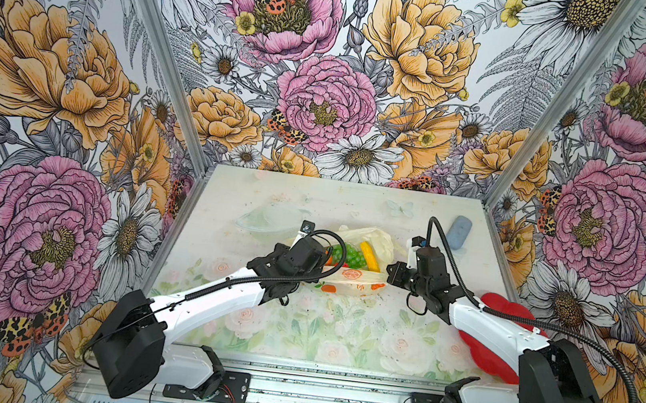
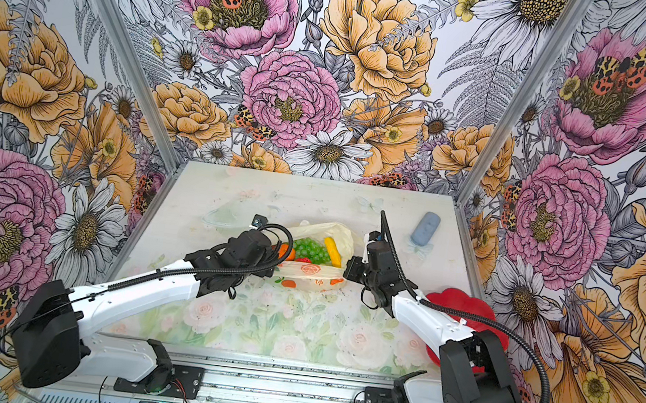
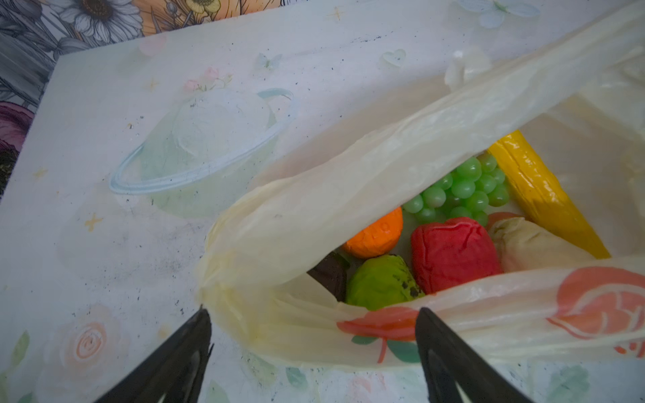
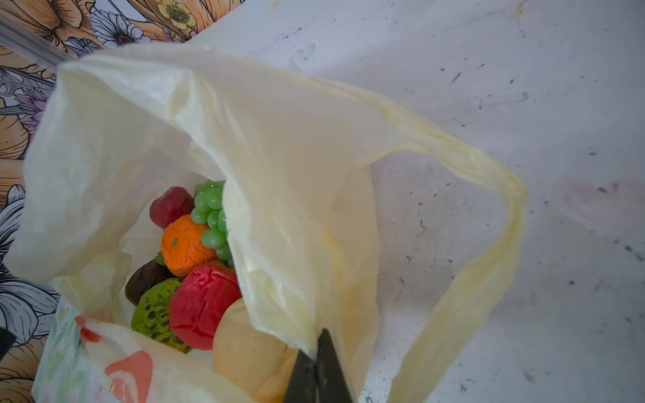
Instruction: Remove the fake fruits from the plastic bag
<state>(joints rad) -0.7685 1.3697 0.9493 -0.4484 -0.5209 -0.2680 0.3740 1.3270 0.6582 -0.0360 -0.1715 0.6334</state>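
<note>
Just beyond spread left end effector (image 3: 312, 310), fake fruits (image 3: 453, 254) fill plastic bag (image 3: 314, 209) right end effector (image 4: 323, 335) pinches.

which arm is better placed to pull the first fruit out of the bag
Left, probably. The left end effector is open at the bag mouth, with the green fruit and red fruit just ahead. The right end effector is shut on the bag rim, holding it up.

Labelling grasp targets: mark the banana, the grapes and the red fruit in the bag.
banana (image 3: 544, 199): left wrist view, middle of its yellow body.
grapes (image 3: 464, 190): left wrist view, centre of the bunch.
red fruit (image 3: 453, 254): left wrist view, middle of its wrinkled top.
</note>
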